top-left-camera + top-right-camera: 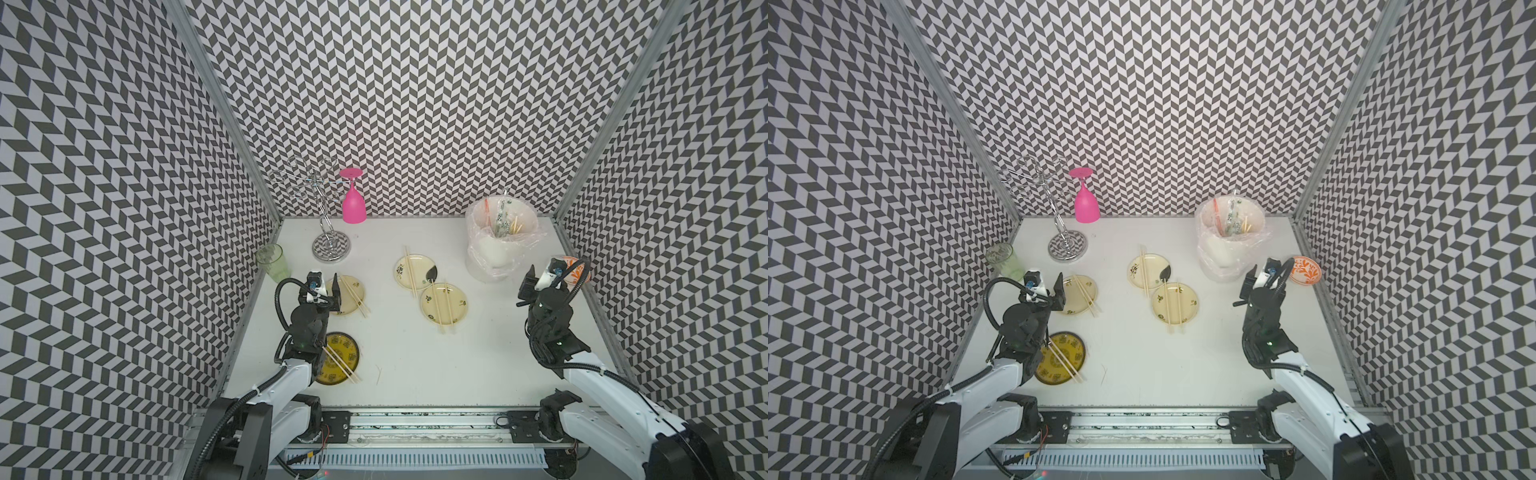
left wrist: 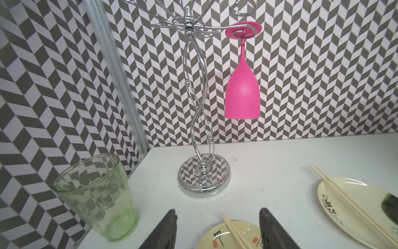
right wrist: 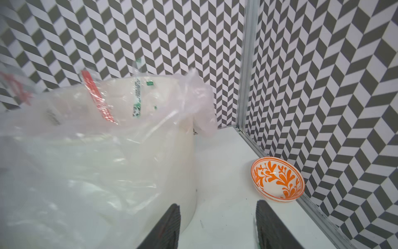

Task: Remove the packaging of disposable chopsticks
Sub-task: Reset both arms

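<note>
In a top view the packaging (image 1: 501, 216) stands bunched inside a white bin (image 1: 492, 253) lined with a clear bag, at the upper right of the table. The right wrist view shows a red-printed sleeve (image 3: 98, 100) and a green-and-black sleeve (image 3: 136, 97) rising past the rim. The disposable chopsticks (image 1: 410, 272) lie bare in pairs across four small plates. Two cream plates (image 1: 422, 266) sit just beside each other near the middle of the frame. A third cream plate (image 1: 358, 289) lies left of centre, and a dark yellow-patterned plate (image 1: 347, 349) lies below it. The left gripper (image 2: 217, 210) is over the left edge of the third cream plate, its jaws wide apart with nothing between them. The right gripper (image 3: 218, 203) is equally spread and empty, close to the bin's wall. An orange-patterned bowl (image 3: 277, 179) sits against the right wall. At the upper left stand a green tumbler (image 2: 97, 198) and a chrome rack (image 2: 203, 176) with a pink glass (image 2: 242, 94) hanging upside down from it.
</note>
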You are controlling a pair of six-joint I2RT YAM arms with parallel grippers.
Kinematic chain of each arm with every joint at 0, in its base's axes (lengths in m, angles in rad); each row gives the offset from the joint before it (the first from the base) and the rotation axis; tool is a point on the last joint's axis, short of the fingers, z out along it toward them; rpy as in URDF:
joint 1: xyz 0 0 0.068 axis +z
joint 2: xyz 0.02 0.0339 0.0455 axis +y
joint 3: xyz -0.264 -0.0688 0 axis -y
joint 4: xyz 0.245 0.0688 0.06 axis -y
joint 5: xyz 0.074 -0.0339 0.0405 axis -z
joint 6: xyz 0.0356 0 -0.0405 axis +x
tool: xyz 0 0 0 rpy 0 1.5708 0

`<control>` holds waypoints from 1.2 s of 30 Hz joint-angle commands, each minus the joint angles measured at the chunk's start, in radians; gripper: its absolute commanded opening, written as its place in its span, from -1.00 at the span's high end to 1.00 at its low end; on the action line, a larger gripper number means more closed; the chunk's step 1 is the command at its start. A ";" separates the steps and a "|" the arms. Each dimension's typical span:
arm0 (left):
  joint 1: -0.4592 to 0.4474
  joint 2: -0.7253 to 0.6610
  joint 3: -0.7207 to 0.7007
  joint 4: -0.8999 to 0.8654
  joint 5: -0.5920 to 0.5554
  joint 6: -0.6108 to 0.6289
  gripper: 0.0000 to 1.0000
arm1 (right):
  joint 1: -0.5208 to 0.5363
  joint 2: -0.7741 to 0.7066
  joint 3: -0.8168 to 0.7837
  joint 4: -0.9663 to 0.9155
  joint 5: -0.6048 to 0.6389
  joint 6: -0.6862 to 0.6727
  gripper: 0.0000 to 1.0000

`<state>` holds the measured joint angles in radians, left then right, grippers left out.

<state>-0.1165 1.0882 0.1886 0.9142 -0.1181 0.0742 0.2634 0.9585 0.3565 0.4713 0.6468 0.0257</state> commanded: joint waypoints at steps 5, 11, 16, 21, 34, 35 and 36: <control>0.094 0.086 -0.078 0.269 0.217 -0.020 -0.24 | -0.033 0.149 -0.181 0.562 -0.095 -0.113 -0.13; 0.118 0.131 -0.051 0.214 0.248 -0.014 -0.24 | -0.051 0.270 -0.280 0.819 -0.193 -0.140 -0.13; 0.153 0.165 -0.065 0.248 0.332 -0.029 -0.30 | -0.064 0.386 -0.323 1.001 -0.339 -0.127 -0.13; 0.161 0.218 -0.072 0.346 0.401 -0.042 -0.32 | -0.071 0.525 -0.333 1.156 -0.344 -0.132 -0.14; 0.161 0.277 -0.050 0.372 0.382 -0.036 -0.35 | -0.090 0.631 -0.216 1.071 -0.226 -0.070 -0.32; 0.162 0.313 -0.058 0.428 0.373 -0.036 -0.36 | -0.092 0.636 -0.209 1.065 -0.226 -0.068 -0.39; 0.161 0.349 -0.063 0.485 0.377 -0.030 -0.37 | -0.094 0.643 -0.208 1.078 -0.228 -0.070 -0.69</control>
<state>0.0399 1.3731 0.1257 1.2610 0.2672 0.0402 0.1791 1.6096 0.1398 1.4803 0.3943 -0.0582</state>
